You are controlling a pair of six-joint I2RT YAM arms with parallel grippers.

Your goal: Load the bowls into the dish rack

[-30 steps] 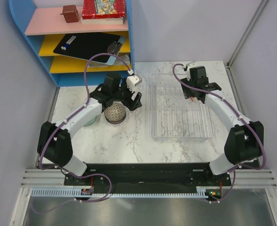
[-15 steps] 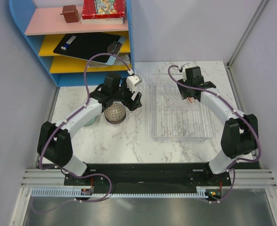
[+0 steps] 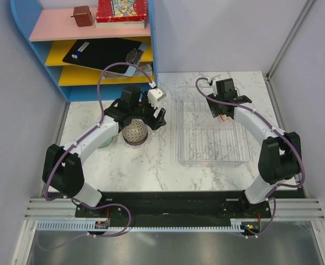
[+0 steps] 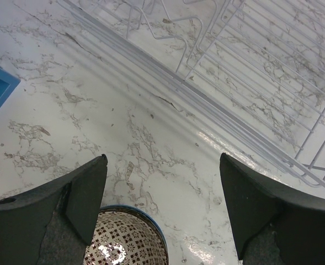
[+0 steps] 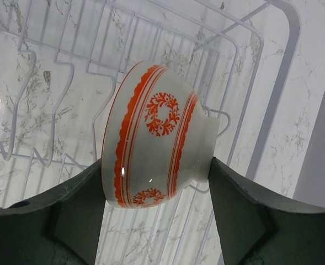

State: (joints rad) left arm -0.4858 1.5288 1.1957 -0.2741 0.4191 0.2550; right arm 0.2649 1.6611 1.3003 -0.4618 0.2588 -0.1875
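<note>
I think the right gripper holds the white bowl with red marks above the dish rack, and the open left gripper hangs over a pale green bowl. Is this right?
Not quite: the left gripper hangs over the brown mesh-patterned bowl, as the left wrist view shows. The rest holds.

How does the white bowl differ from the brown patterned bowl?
The white bowl has red wreaths and stripes; the brown bowl has a fine mesh pattern. The right hand grips the white bowl, tilted, over the rack; the brown bowl sits on the table below the open left hand. Both are small and round.
</note>
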